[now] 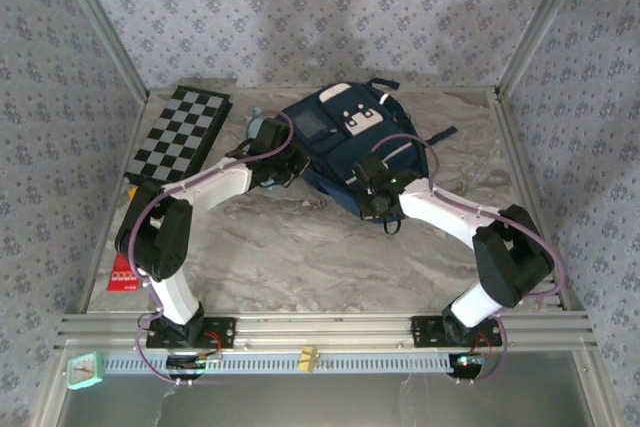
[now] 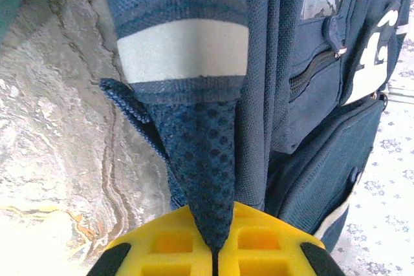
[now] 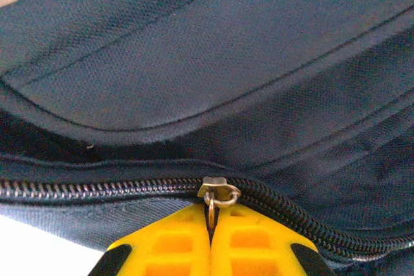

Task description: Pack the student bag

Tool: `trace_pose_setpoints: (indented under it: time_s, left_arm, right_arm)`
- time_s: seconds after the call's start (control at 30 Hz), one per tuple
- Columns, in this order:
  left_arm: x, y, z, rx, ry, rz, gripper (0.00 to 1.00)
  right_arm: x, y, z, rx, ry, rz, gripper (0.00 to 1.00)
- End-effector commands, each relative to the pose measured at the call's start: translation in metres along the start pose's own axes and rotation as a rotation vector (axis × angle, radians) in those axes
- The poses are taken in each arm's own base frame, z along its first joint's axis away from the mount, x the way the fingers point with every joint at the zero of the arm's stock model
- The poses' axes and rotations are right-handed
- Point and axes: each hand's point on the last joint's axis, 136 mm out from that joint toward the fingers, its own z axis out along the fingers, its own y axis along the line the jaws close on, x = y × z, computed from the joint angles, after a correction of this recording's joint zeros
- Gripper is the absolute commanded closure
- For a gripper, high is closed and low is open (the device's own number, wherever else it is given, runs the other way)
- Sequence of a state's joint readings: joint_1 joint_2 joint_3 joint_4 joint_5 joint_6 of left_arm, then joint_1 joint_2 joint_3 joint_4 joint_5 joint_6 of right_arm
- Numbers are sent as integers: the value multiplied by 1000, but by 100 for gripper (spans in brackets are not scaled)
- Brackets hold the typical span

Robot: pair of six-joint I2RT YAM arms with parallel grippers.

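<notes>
Right gripper (image 3: pixel 211 231) pinches zipper pull (image 3: pixel 212 213) | left gripper (image 2: pixel 215 250) clamps student bag (image 2: pixel 194 153) mesh

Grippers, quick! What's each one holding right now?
Left gripper: shut on the mesh corner of the student bag.
Right gripper: shut on the zipper pull.

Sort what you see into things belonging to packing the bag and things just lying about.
Job: student bag; its zip pull, pinched by right claw; its mesh flap, pinched by left claw.
Lying about: chessboard; red packet.
</notes>
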State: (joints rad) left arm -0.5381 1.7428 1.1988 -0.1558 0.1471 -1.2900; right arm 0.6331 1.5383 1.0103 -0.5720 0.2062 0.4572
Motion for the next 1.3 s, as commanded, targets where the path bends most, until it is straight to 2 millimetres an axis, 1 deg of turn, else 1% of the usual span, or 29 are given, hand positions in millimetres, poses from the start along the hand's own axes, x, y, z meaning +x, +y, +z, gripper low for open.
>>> trace_pose_setpoints:
  time_s: [0.0, 0.03, 0.1, 0.13, 0.17, 0.2, 0.27, 0.3, 0.33, 0.37, 0.43, 0.47, 0.5, 0.53, 0.57, 0.6, 0.67, 0.73, 0.83, 0.93, 0.97, 1.0, 1.07, 1.13, 1.17, 1.2, 1.27]
  left_arm:
    - [-29, -27, -7, 56, -56, 58, 100]
    - [-34, -28, -5, 52, -58, 72, 100]
    - [-52, -30, 0, 43, -70, 114, 100]
    - [-60, -30, 3, 34, -72, 134, 100]
    - [-70, -32, 8, 26, -76, 161, 100]
    - [-76, -30, 14, 6, -60, 172, 100]
    - [-83, -38, 26, 51, -14, 205, 100]
    - [-87, -41, 29, 59, 0, 213, 96]
    - [-88, -44, 31, 77, 18, 231, 92]
    - [-88, -49, 32, 102, 34, 257, 84]
    - [-88, -39, 24, 74, 56, 263, 65]
    - [-87, -38, 15, 89, 46, 262, 54]
    - [-81, -30, 8, 100, 46, 245, 45]
    - [-74, -30, -2, 120, 50, 233, 39]
    - [-62, -24, -11, 125, 64, 210, 33]
    - [-49, -19, -18, 124, 78, 184, 30]
    - [-20, -8, -27, 127, 82, 145, 30]
    - [8, -6, -30, 149, 91, 90, 27]
    - [41, 4, -19, 142, 135, -38, 27]
    - [67, 1, -7, 145, 149, -86, 27]
    - [72, 3, -2, 119, 159, -102, 27]
    - [78, 1, 3, 116, 170, -114, 27]
    - [82, -4, 12, 127, 164, -134, 28]
    - [86, -10, 21, 116, 160, -131, 31]
    - [89, -9, 24, 94, 164, -138, 34]
    - [94, -12, 28, 95, 168, -140, 38]
    - [102, -9, 34, 76, 169, -166, 41]
  right_arm:
    - [10, -16, -15, 40, 1, -9, 99]
    - [13, -19, -17, 48, 7, -10, 100]
    - [21, -21, -25, 53, 23, -14, 100]
    - [23, -19, -28, 37, 27, -14, 100]
    - [25, -12, -32, 3, 33, -20, 100]
    - [24, -1, -38, -37, 30, -25, 100]
    - [18, 23, -47, -124, 5, -13, 100]
    - [12, 38, -49, -185, -11, -3, 100]
    - [9, 49, -50, -236, -12, 10, 100]
    - [0, 56, -49, -256, -25, 35, 100]
    - [-10, 66, -44, -273, -38, 69, 100]
    - [-13, 70, -40, -281, -40, 79, 100]
    - [-15, 73, -35, -273, -40, 85, 100]
    - [-16, 73, -30, -258, -38, 86, 100]
    - [-16, 72, -27, -240, -33, 84, 100]
    - [-16, 74, -24, -230, -31, 77, 100]
    - [-15, 78, -22, -233, -31, 65, 100]
    - [-13, 81, -21, -238, -27, 64, 100]
    - [-7, 76, -20, -209, -19, 67, 100]
    - [-4, 71, -21, -201, -23, 66, 100]
    - [-4, 70, -21, -200, -25, 70, 100]
    - [-4, 69, -21, -200, -26, 70, 100]
    - [-3, 72, -22, -217, -24, 69, 100]
    - [-2, 75, -23, -229, -24, 68, 100]
    - [-2, 74, -22, -226, -21, 66, 100]
    - [-2, 72, -22, -219, -24, 69, 100]
    - [-4, 70, -23, -213, -31, 72, 100]
